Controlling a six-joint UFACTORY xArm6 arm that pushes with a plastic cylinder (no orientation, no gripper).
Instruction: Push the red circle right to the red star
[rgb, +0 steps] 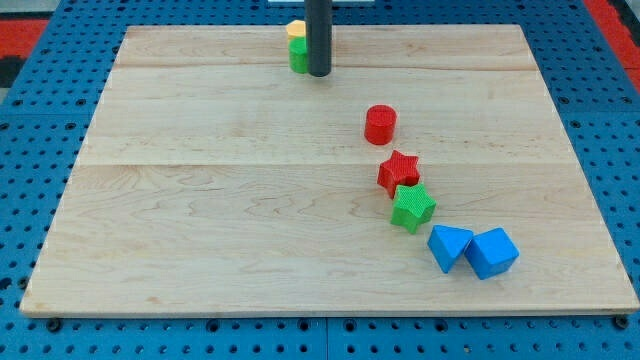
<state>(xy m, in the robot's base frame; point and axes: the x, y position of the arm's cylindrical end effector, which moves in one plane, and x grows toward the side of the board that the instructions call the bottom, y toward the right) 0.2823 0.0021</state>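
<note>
The red circle (380, 124) is a short cylinder on the wooden board (200, 200), right of centre. The red star (398, 172) lies just below it and slightly to the right, with a small gap between them. My tip (318, 73) is near the view's top, up and to the left of the red circle and well apart from it. The rod partly hides a green block (298, 54) and a yellow block (295, 29) beside it.
A green star (412, 207) touches the red star's lower right side. Two blue blocks (450, 246) (492, 252) sit side by side further down and right. Blue pegboard (600, 120) surrounds the board.
</note>
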